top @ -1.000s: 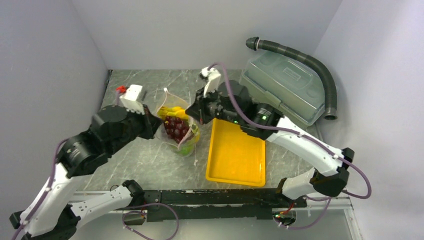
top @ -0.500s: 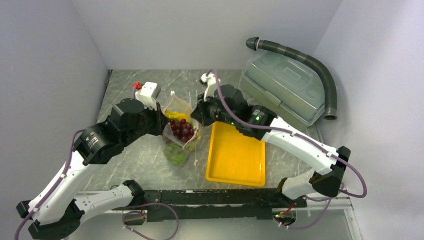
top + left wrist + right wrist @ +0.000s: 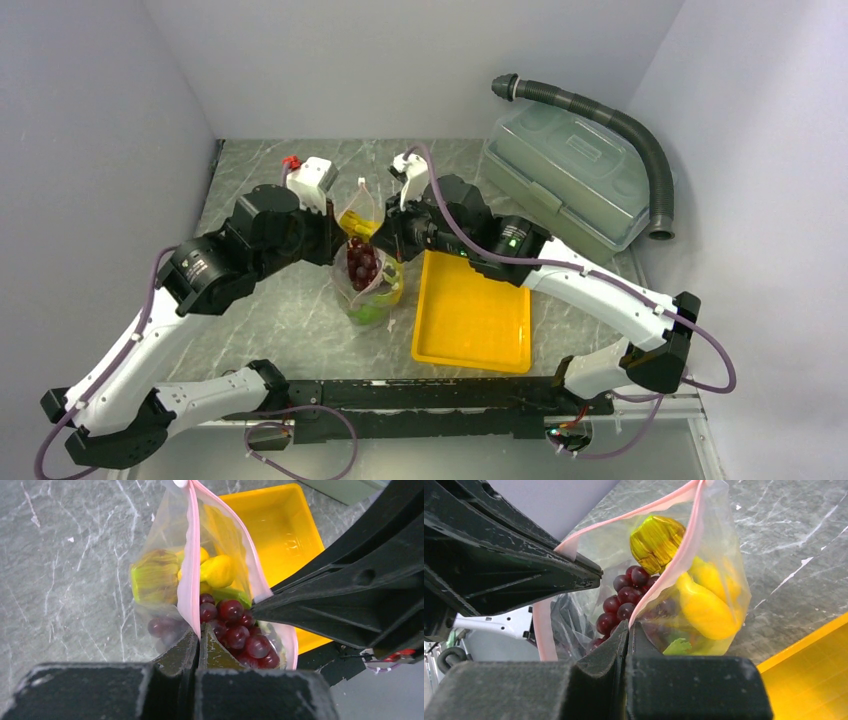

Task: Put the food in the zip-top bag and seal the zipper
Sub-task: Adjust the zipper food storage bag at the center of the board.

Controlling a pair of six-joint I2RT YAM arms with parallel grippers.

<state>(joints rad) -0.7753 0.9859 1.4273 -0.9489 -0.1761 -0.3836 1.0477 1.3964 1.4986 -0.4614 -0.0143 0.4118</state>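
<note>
I have the bag (image 3: 375, 298) strung between my two hands above the table (image 3: 270, 320), just left of the yellow tray (image 3: 470, 325). Its lower end reaches down to the table, though I cannot tell whether it rests there. My left hand (image 3: 198, 639) is pressed together on the zipper (image 3: 189, 587), pinching the pink strip of one lip. In that wrist view the strip runs straight up and away from the fingertips. My right hand (image 3: 628, 630) is likewise closed tight, pinching the pink strip of the other lip, which climbs away from it toward the far corner of the mouth. From each wrist I see the other hand's black fingers reaching in to the opposite strip. The two strips stand apart between the hands and meet only at that far corner and the near one, so the mouth gapes and the zipper is not sealed. The food (image 3: 362, 268) sits inside the bag: dark red grapes (image 3: 239, 635) piled in the middle, yellow bananas (image 3: 704, 605) against the side nearer the tray, a ribbed yellow-green piece (image 3: 656, 540) toward the far end, and something green at the bottom. A grey-green lidded box (image 3: 570, 180) stands at the far right of the table, with a dark hose (image 3: 625, 125) curving behind it.
</note>
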